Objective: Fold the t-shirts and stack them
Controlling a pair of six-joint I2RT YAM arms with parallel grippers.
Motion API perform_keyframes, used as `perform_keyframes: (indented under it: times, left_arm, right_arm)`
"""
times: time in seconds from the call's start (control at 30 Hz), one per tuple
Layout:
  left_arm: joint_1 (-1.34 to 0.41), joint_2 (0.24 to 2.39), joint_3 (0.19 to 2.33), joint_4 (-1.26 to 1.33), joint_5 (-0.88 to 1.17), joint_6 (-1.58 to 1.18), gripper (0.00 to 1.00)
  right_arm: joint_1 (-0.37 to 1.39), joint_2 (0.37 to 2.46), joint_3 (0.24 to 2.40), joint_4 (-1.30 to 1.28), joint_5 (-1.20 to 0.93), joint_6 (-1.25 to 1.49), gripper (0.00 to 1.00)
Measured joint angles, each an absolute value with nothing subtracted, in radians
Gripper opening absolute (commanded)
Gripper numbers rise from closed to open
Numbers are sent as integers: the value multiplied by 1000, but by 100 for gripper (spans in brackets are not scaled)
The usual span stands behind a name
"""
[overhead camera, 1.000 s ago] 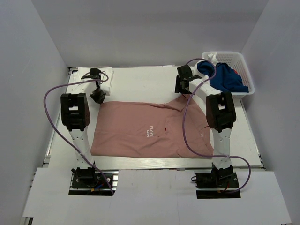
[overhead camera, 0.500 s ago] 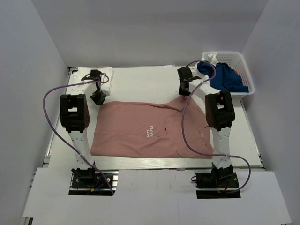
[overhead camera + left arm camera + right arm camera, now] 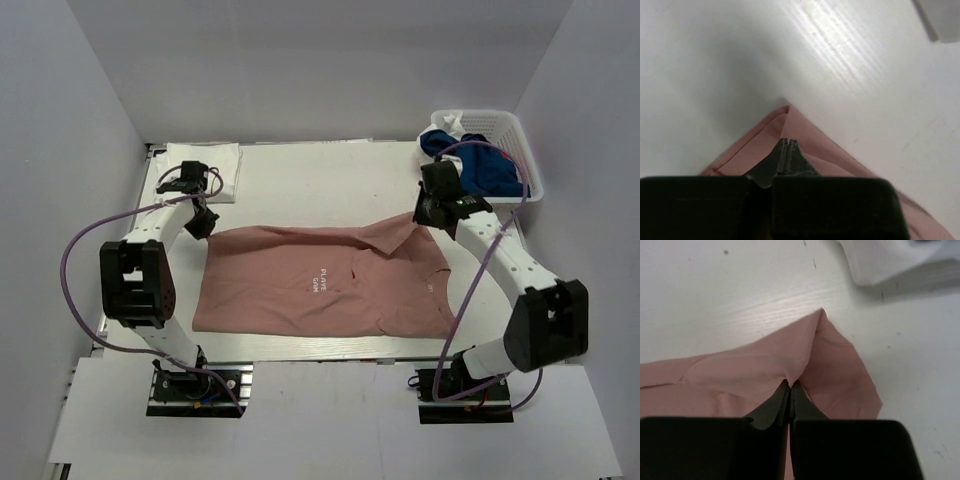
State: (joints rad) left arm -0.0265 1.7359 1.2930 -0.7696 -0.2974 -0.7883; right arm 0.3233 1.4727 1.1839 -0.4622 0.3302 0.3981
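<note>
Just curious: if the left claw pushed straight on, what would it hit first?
The left claw pinches the pink t-shirt corner; next is likely the table just beneath, though depth is unclear.

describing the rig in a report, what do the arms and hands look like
The left arm and right arm are white links with black joint blocks on black bases, each trailing a purple cable. The left hand and right hand are black, with two dark fingers tapering to points.

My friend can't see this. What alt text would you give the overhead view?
Two robot arms pinch the far corners of a pink t-shirt spread on a white table, left gripper at one corner, right gripper at the other. A white basket with a navy t-shirt sits far right.
</note>
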Motion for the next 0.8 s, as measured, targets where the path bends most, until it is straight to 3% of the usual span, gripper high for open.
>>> perform_keyframes:
  times: [0.53,0.73,0.8]
  left_arm:
    - [-28,1332,1013,-904,-375,-939,0]
    - [-28,1335,870,-899,-354,-969,0]
    - [-28,1374,844,-912,-349,-982,20]
  right_arm:
    - [314,1018,1000,-786,318,471,0]
    - [314,922,749,-789,279,535,0]
    - [314,923,667,-802,278,576,0]
